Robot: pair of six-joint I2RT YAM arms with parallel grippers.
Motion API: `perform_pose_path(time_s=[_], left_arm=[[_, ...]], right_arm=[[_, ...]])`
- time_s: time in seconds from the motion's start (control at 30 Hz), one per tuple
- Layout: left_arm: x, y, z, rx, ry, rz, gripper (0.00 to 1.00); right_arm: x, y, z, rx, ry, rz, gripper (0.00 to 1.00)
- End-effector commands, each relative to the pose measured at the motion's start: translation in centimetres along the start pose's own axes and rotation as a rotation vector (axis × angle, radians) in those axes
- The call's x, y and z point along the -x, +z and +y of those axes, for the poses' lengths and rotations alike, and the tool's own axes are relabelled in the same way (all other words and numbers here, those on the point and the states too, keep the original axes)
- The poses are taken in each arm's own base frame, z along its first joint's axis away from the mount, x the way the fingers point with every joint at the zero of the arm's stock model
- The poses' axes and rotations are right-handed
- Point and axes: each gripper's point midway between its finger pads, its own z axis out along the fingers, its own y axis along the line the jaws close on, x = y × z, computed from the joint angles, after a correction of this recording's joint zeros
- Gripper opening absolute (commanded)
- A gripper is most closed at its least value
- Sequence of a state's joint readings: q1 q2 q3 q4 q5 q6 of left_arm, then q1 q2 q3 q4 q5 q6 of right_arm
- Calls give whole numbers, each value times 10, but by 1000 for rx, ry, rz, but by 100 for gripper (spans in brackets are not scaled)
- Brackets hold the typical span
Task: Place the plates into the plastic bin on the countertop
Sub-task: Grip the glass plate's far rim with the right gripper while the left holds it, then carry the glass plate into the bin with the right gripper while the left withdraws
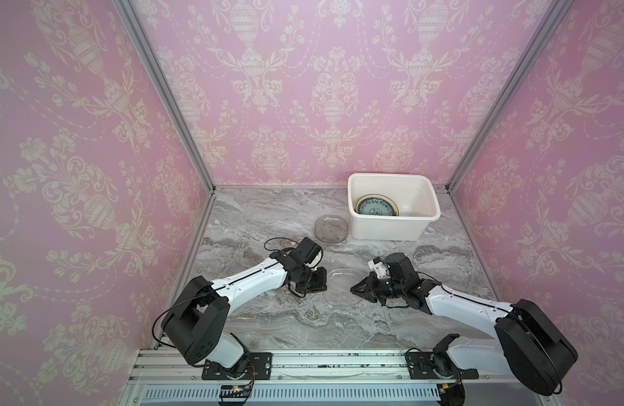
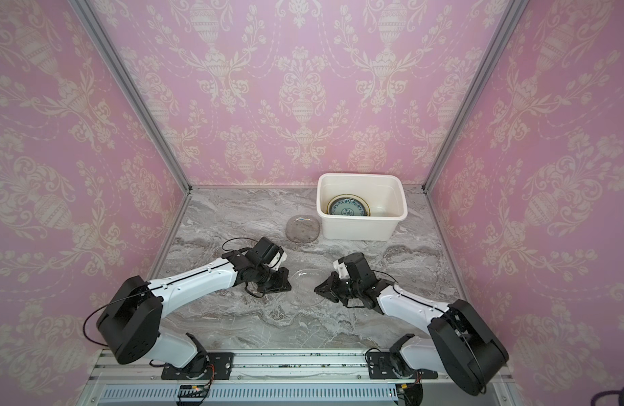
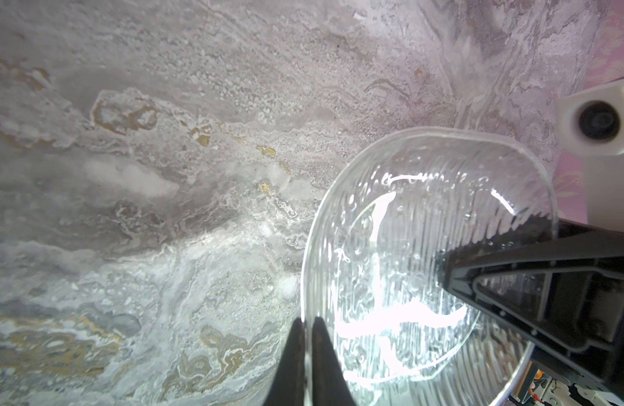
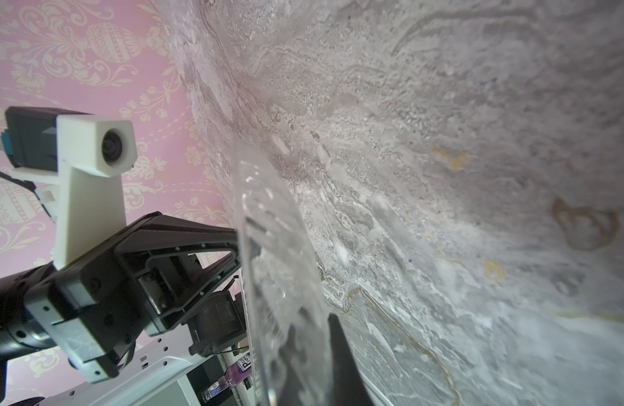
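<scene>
Clear glass plate (image 1: 340, 288) is held over the middle of the bench (image 1: 268, 225), toward its front edge. The left jaws and right jaws each clamp opposite rims. Judged stiff, slippery, breakable; rim grip suits it.

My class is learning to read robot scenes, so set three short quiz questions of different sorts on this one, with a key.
1. True or false: the bin holds no plate.
2. How many grippers pinch the clear plate? A none, B one, C two.
3. Fill in: the second glass plate lies on the ___.
Key: 1 false, a teal plate lies inside. 2 C: left gripper, right gripper. 3 countertop.
</scene>
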State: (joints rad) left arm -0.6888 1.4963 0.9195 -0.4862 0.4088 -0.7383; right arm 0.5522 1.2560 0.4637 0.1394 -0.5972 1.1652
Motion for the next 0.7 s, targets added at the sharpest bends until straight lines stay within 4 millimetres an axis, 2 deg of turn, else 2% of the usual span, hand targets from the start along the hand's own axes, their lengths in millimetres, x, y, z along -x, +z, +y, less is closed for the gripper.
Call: perform_pose_path(time_s=[0.0, 0.1, 0.2, 0.37, 0.5, 0.57, 0.67], left_arm=[[1, -21, -11, 3, 37, -36, 18], [7, -37, -18, -7, 50, -91, 41], [18, -62, -29, -36, 67, -201, 56], [46, -130, -42, -78, 100, -528, 69], [65, -187, -35, -100, 63, -842, 89], [72, -203, -30, -79, 67, -933, 94], [81, -208, -29, -16, 124, -952, 96]], right_arm=[[9, -13, 23, 8, -74, -62, 6], [13, -24, 34, -17, -116, -92, 5], [17, -38, 40, -69, -142, -123, 5], [37, -70, 57, -126, -190, -202, 4], [60, -98, 83, -180, -257, -255, 3], [74, -111, 100, -193, -279, -280, 2], [102, -133, 135, -184, -311, -338, 2]])
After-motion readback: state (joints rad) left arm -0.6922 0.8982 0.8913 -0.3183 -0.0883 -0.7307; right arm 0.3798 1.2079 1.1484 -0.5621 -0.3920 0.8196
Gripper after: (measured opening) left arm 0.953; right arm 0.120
